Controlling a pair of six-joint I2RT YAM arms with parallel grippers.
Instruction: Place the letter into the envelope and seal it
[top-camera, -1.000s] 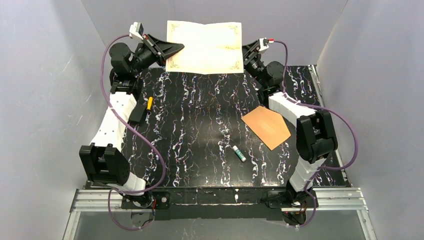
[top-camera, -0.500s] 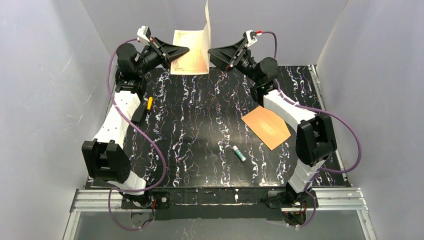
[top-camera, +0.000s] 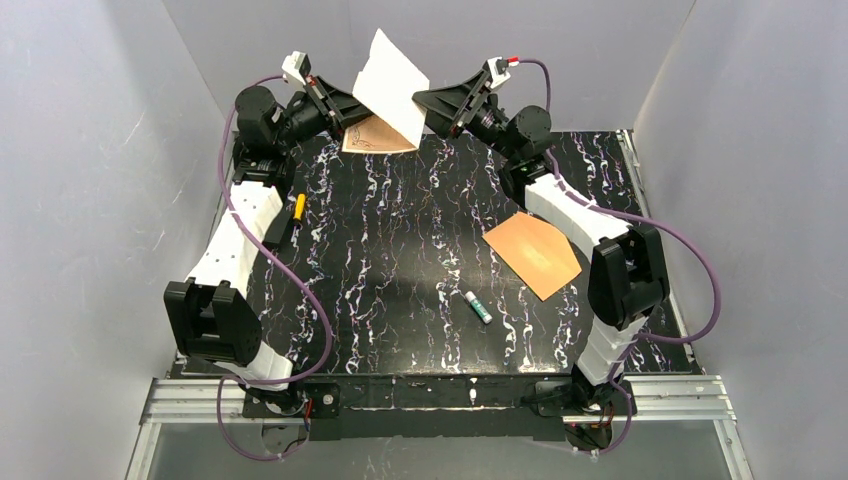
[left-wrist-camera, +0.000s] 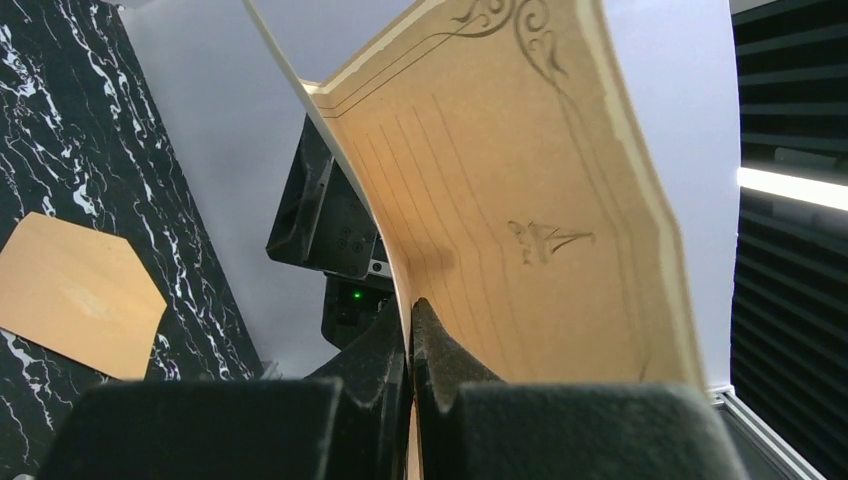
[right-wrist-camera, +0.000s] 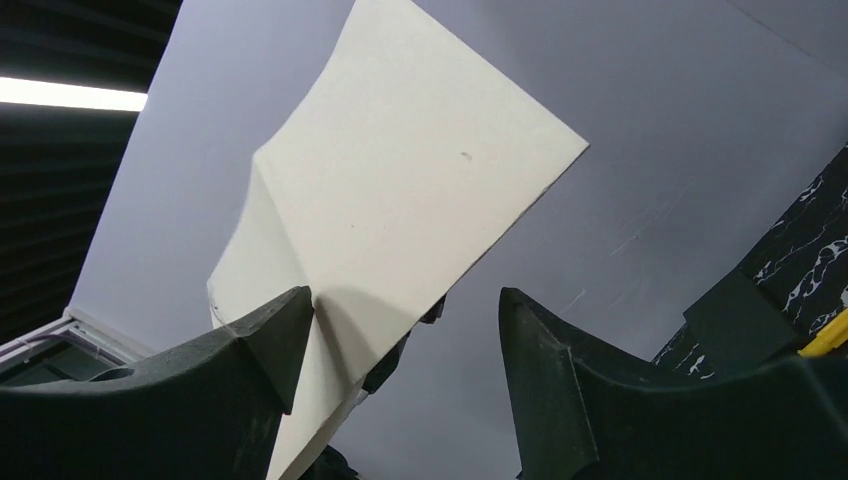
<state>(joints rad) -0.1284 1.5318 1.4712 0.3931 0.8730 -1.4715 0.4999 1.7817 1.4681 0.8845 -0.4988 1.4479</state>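
Note:
The letter (top-camera: 392, 82) hangs in the air at the table's far edge, bent into a fold. Its pale back faces up and its tan bordered face (left-wrist-camera: 520, 200) is turned toward my left wrist camera. My left gripper (top-camera: 348, 106) is shut on the letter's lower edge, seen in the left wrist view with the fingertips (left-wrist-camera: 410, 312) pinching the sheet. My right gripper (top-camera: 430, 103) stands open right of the fold. The letter's pale back (right-wrist-camera: 400, 190) touches the left one of its fingers (right-wrist-camera: 270, 330). The orange-brown envelope (top-camera: 533, 252) lies flat at the table's right, apart from both grippers.
A small white and green glue stick (top-camera: 477, 306) lies near the table's middle front. A yellow-tipped tool (top-camera: 298, 207) and a dark flat block (top-camera: 275, 230) lie beside the left arm. Grey walls close in the back and both sides.
The letter was spread flat between both grippers. The right gripper moved left. The sheet folded, and its free half now tilts left over the held half.

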